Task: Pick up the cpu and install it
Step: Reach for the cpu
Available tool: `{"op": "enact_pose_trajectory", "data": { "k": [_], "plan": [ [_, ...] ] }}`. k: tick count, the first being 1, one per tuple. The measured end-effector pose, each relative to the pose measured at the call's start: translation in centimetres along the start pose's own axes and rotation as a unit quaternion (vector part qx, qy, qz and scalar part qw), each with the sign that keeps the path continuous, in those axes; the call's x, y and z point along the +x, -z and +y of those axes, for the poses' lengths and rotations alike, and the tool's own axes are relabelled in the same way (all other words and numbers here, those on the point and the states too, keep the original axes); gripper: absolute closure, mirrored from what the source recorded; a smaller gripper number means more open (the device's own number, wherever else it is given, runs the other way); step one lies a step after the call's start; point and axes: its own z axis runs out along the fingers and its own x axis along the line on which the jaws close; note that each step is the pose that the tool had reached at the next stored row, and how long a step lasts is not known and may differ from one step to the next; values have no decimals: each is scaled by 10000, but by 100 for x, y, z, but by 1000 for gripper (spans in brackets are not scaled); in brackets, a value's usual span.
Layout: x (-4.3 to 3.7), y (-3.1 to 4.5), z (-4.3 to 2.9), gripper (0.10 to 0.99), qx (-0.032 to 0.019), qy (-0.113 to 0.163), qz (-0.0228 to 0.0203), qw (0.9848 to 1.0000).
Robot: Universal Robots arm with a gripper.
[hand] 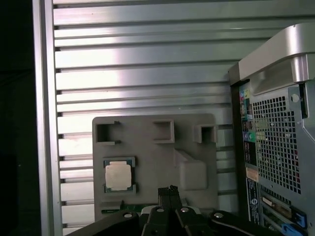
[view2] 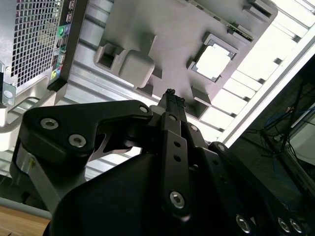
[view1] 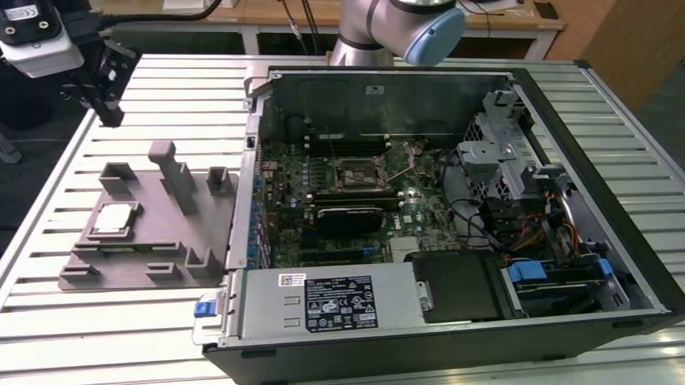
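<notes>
Approach stage, by my reckoning: gripper (view1: 111, 116) clenched and empty above fixture plate (view1: 160, 241), cpu (view1: 112, 218) seated untouched; pick-up likely demands opened fingers, centred.

I see strong glare off the ribbed aluminium table (hand: 147, 64); the square silver-topped cpu (view2: 213, 61) washes out white, and the open black computer case (view1: 428, 353) sits shadowed.

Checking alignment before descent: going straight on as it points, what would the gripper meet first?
The gripper would probably meet the grey fixture plate, beside the cpu; depth is unclear.
</notes>
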Motion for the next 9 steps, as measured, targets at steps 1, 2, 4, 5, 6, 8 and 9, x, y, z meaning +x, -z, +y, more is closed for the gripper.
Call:
{"op": "enact_pose_trajectory", "data": {
  "k": [1,2,4,5,6,8,9],
  "plan": [
    [10,-6,-1,980,0,0,0,10000],
    [21,-11,-2,980,0,0,0,10000],
    [41,-22,-4,980,0,0,0,10000],
    [52,-28,-5,980,0,0,0,10000],
    [62,-34,-6,980,0,0,0,10000],
    [82,-44,-8,980,0,0,0,10000],
    [92,-49,-9,980,0,0,0,10000]
  ]
}}
